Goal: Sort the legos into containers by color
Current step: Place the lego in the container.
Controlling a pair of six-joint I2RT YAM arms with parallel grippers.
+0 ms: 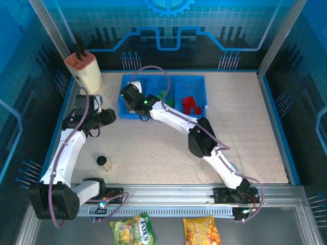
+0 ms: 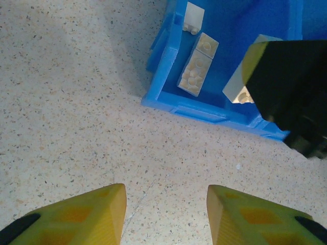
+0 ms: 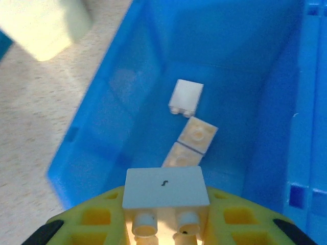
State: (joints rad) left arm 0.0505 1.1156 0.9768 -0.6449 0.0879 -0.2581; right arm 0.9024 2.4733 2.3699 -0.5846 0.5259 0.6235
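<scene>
Left fingers [image 2: 87, 217] are spread wide with nothing between them, hanging over bare desk [image 2: 76, 102] just off a corner of the blue tray [image 2: 184, 108]. That wrist cam also catches two loose cream legos [image 2: 198, 64] lying in the tray's end compartment. At its right edge there's a dark gripper body with a pale brick poking out underneath.

Right fingers [image 3: 97, 217] are clamped on a cream brick [image 3: 166, 189], studs facing the camera. It's held above that same end compartment, not touching the floor of it. From this wrist cam you can actually count three cream pieces [image 3: 186, 97] down there: one flat on its own and two touching end to end.

The overhead view doesn't show the cream ones since the right arm covers that left compartment. It does show the green legos [image 1: 163, 94] in the middle compartment and the red legos [image 1: 190, 104] in the right one.
</scene>
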